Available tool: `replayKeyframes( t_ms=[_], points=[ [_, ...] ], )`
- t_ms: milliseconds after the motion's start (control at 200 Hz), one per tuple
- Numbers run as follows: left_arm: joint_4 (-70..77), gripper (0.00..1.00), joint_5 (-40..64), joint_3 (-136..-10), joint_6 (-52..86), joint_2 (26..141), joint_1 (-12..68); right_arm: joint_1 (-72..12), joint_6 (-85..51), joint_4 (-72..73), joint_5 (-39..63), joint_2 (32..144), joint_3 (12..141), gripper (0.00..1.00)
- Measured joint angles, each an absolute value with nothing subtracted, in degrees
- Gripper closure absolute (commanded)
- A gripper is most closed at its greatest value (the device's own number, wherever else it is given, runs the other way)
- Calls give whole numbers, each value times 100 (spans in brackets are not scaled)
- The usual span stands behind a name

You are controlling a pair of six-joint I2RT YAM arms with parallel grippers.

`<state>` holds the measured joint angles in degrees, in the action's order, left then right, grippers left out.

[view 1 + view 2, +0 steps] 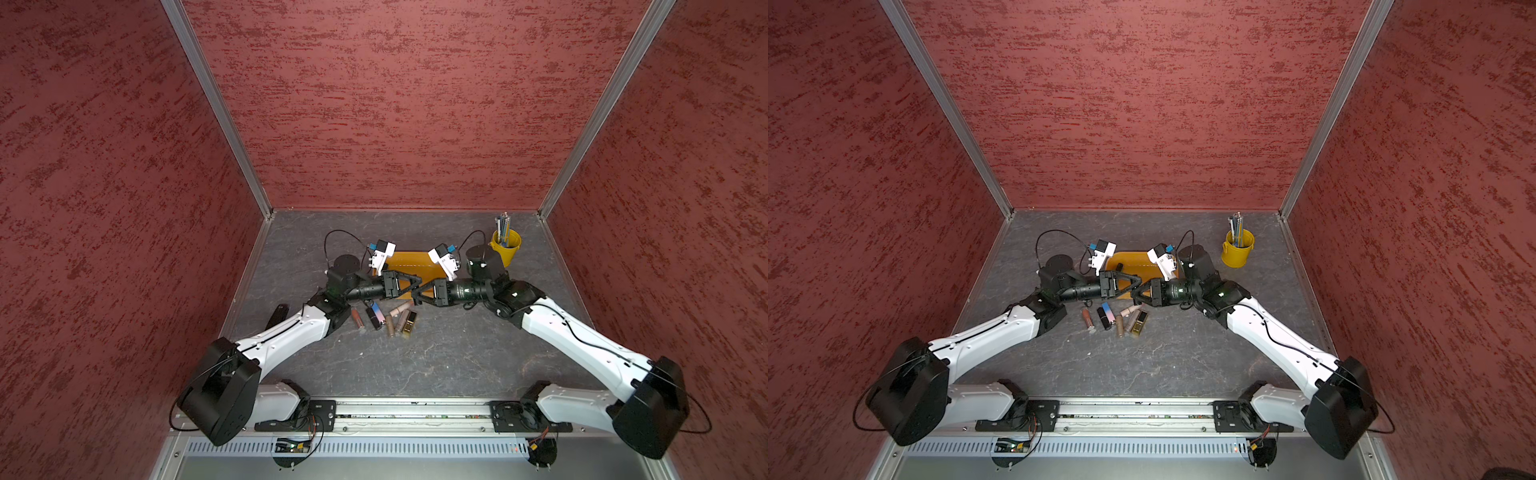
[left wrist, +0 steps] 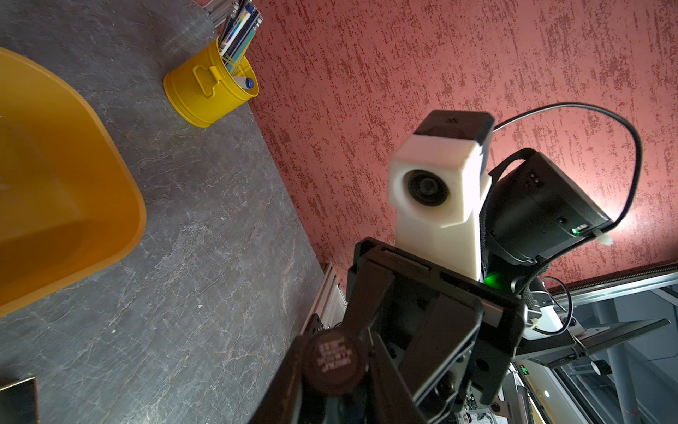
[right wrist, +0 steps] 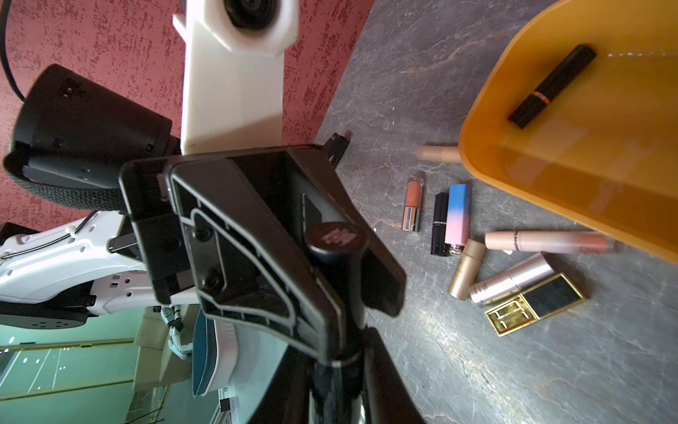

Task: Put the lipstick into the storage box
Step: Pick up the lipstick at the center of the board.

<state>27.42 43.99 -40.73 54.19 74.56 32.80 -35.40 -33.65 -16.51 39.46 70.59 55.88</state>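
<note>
Lipstick [image 3: 336,240]: gripped crosswise, labelled end shown in both wrist views.
Left gripper [image 1: 417,284]: clamped on it.
Right gripper [image 1: 415,297]: clamped on it.

white arm shells [image 1: 286,332], black joints [image 1: 220,390] and end effectors [image 1: 417,283] [image 1: 415,294], white camera mounts [image 1: 380,257], black cables [image 1: 345,233]

Evenly lit, though wrist views seem blurred up close

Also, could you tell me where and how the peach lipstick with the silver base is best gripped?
Probably mid-body, across its width, from straight above: the peach lipstick lies flat on the table, with bare surface along both long sides.
</note>
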Motion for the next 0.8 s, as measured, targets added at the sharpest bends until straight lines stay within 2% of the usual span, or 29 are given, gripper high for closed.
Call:
replayKeyframes(
  t_ms=[195,276,366,451,521,591,802],
  points=[
    [2720,88,4383,-4073,5417,7456,3280,-3538,-3389,-1570,3951,7057,5542,79],
    [2698,89,4381,-4073,5417,7456,3280,-3535,-3400,-1562,3959,7057,5531,74],
    [2665,89,4368,-4073,5413,7456,3280,-3535,-3415,-1566,3964,7057,5531,58],
    [2596,89,4351,-4073,5404,7456,3277,-3520,-3426,-1573,3957,7057,5531,37],
    [2482,89,4340,-4075,5352,7456,3264,-3485,-3409,-1612,3935,7046,5531,28],
    [2185,88,4309,-4143,5240,7454,3232,-3417,-3385,-1664,3916,7004,5533,23],
    [373,88,3830,-5085,4431,7435,3142,-3074,-3260,-1984,3719,6613,5533,21]
  ],
)
